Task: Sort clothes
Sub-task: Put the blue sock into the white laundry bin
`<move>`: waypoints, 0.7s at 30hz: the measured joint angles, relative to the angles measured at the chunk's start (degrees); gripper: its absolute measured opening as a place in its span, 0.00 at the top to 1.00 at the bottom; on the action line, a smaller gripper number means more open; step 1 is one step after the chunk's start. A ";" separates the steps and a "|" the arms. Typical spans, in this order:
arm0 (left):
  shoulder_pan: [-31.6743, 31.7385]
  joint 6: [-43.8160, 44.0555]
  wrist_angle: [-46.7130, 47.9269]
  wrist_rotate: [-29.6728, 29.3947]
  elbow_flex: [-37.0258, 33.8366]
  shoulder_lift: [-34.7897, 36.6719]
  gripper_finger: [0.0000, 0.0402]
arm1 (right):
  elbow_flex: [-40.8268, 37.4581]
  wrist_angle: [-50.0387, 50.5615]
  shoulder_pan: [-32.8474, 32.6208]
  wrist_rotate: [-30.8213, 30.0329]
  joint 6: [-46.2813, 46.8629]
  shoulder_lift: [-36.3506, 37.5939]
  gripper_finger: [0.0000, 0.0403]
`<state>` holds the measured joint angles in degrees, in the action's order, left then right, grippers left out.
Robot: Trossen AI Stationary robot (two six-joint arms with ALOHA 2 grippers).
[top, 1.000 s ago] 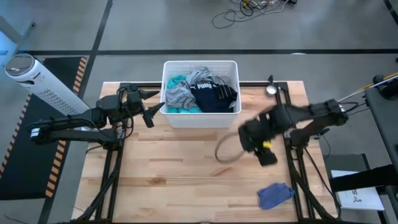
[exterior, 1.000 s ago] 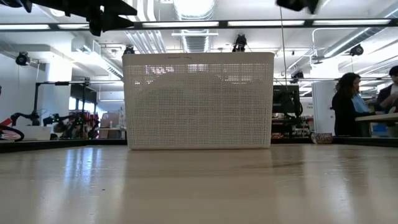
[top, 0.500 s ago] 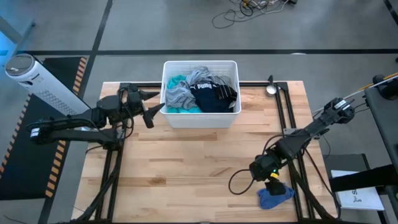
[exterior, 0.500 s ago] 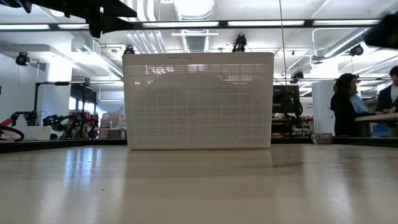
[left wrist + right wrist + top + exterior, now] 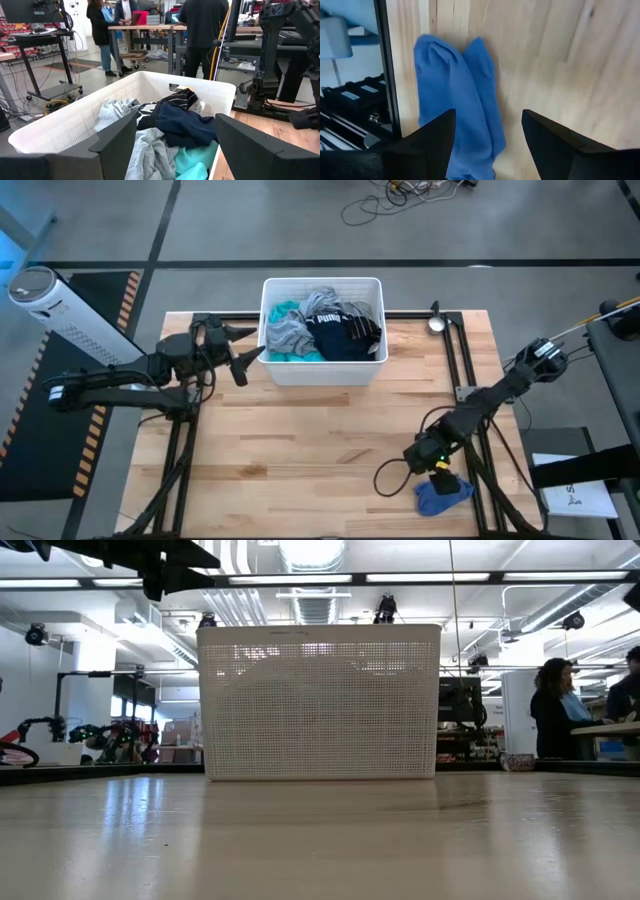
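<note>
A white plastic bin [image 5: 323, 330] stands at the table's far middle. It holds clothes: a teal one [image 5: 285, 312], grey ones [image 5: 286, 333] and a navy-black one with white lettering [image 5: 345, 335]. A small blue cloth piece [image 5: 443, 493] lies flat on the table near its right near corner. My right gripper [image 5: 487, 145] hangs open just above it, tipped down, one finger over it, the other over bare table, and touching nothing. My left gripper [image 5: 175, 150] stands open and level at the bin's left side, pointing at the clothes [image 5: 170, 127].
A dark cable loop [image 5: 392, 476] hangs from the right arm's wrist. A black frame rail [image 5: 387, 65] runs along the blue piece. A small round metal object [image 5: 437, 323] sits at the far right. People stand in the room beyond [image 5: 555, 705].
My right gripper has swung from the table's middle right toward the near edge and down, tipping more steeply downward, and now hangs over the blue piece. The blue piece and the bin have not moved.
</note>
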<state>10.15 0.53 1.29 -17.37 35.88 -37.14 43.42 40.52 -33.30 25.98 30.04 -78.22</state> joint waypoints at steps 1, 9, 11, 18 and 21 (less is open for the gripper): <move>0.00 0.00 0.01 -0.02 0.00 -0.01 0.36 | -0.60 -0.73 -0.37 0.04 0.01 0.00 0.48; 0.00 0.02 0.16 -0.02 0.00 -0.08 0.36 | -7.03 -15.76 -3.29 3.64 6.83 0.00 0.54; 0.00 0.02 0.14 -0.01 0.00 -0.08 0.36 | -8.43 -18.07 -3.86 3.58 8.40 0.00 0.55; 0.00 0.05 0.10 -0.02 0.00 -0.08 0.36 | -12.15 -23.81 -4.68 3.00 12.03 -2.09 0.59; 0.00 0.05 0.00 -0.02 0.00 -0.08 0.36 | -11.92 -26.60 -5.01 4.34 11.93 -5.37 0.62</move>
<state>10.15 0.58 1.29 -17.39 35.88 -37.21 31.50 13.91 -38.31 30.32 41.97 -83.58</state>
